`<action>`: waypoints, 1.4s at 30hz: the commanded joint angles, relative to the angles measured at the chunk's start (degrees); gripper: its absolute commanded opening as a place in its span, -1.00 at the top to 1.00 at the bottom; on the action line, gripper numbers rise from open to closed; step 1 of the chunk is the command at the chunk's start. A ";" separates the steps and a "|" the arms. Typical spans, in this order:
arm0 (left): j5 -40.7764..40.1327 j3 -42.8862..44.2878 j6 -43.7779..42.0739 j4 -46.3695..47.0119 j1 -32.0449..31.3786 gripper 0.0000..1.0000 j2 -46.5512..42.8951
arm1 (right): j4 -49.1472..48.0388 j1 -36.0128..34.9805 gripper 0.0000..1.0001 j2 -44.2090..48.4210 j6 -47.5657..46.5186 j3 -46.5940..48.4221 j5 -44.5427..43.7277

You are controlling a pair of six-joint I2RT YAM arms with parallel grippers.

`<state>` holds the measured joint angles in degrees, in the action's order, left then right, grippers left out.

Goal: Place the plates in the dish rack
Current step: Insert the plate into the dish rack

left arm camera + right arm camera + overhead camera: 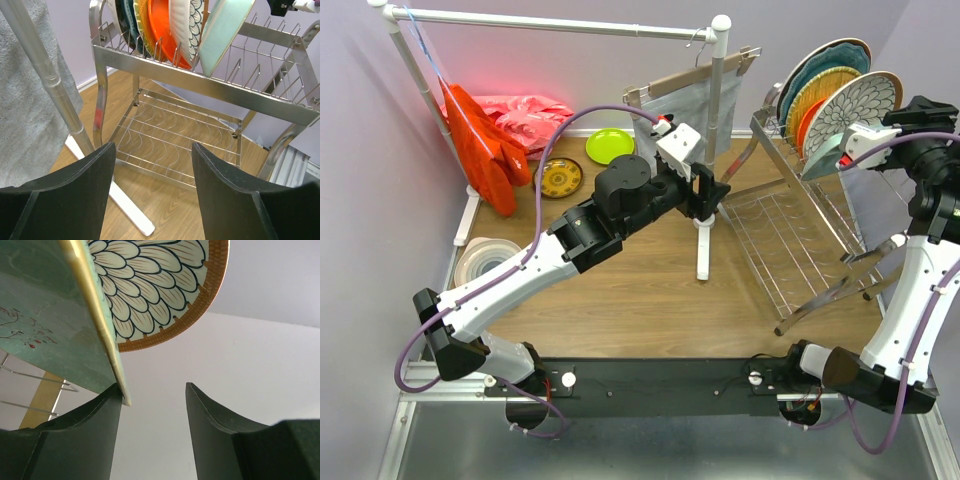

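The chrome dish rack [790,240] stands at the right. Its upper tier holds a teal scalloped plate [825,58], a woven yellow one, an orange plate [162,25], a brown-rimmed floral plate [865,105] and a mint tray [225,30], all on edge. My right gripper [154,387] is open at the tray's [50,315] corner; the tray's edge touches only its left finger. My left gripper [153,150] is open and empty, facing the rack's [200,85] lower shelf. On the table lie a lime green plate [609,146], a yellow-brown patterned plate [561,178] and a white ringed plate [485,258].
A white pipe rail [560,22] spans the back; its post and foot [703,250] stand just left of the rack. A grey cloth [685,110] hangs from it beside my left gripper [705,195]. Red [480,145] and pink [525,115] cloths sit at the back left.
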<state>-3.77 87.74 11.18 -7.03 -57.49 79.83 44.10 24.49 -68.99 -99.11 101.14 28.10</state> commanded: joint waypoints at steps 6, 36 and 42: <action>1.57 1.29 0.95 0.52 0.01 -0.42 0.41 | -7.80 0.38 -0.23 -0.53 3.13 -1.21 1.44; 2.28 -0.73 0.77 2.02 0.01 -0.42 -0.82 | -7.53 0.38 -0.25 7.64 7.88 -7.10 2.58; 2.36 -1.26 0.95 2.37 0.01 -0.42 -1.00 | -7.27 0.38 -0.25 8.78 9.02 -7.80 2.49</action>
<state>-2.72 87.35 11.86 -6.11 -57.49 79.83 38.96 24.77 -61.67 -92.12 93.71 28.49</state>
